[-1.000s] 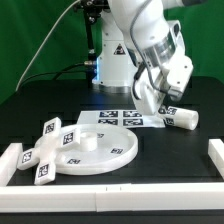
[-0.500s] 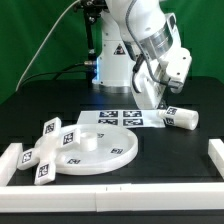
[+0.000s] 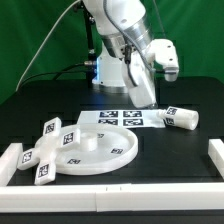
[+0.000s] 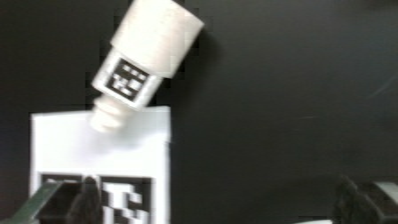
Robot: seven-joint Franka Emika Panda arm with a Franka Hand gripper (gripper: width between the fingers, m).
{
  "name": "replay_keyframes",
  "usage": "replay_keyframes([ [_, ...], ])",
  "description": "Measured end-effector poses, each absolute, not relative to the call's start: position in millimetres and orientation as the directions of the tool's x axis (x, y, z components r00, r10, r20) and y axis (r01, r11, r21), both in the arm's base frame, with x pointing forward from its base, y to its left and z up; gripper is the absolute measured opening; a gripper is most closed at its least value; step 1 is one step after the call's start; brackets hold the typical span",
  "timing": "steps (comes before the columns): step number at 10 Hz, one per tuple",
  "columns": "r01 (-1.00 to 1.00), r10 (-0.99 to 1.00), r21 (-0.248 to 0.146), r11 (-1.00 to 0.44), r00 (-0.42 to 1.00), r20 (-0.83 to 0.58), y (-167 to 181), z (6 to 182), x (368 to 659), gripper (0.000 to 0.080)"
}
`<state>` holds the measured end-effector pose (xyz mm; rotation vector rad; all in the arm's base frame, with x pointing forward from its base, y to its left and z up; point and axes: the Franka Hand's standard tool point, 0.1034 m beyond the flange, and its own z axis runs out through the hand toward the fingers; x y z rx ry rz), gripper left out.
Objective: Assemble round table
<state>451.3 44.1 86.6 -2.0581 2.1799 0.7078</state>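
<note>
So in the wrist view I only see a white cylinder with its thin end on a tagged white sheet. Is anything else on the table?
Observer: Yes. A wide round disc lies nearer the exterior camera than the marker board, apart from the cylinder.
Operator: Anything more?
Observer: A flat-armed piece sits beside the disc, toward the exterior view's left.
Operator: Are the fingers touching something?
Observer: No, the fingers hang in the air above the table.
</note>
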Motion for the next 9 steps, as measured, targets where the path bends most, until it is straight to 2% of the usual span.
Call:
replay_keyframes([
  [1, -0.961, -0.930, 0.276, -0.028, -0.076, -0.359, 45, 85.5, 452, 0.0649],
  [3, -0.960, -0.914, 0.215, -0.178, 0.080, -0.398, 44, 84.8, 452, 0.0649],
  [4, -0.945, -0.888, 0.169, -0.279, 0.187, -0.421, 40, 83.4, 452, 0.0649],
  [5, -0.907, -0.835, 0.120, -0.404, 0.313, -0.452, 24, 86.4, 454, 0.0649],
  [7, -0.803, -0.705, -0.015, -0.596, 0.531, -0.470, -13, 117.9, 487, 0.0649],
  [9, -0.672, -0.567, -0.135, -0.728, 0.702, -0.431, -36, 131.4, 520, 0.0649],
])
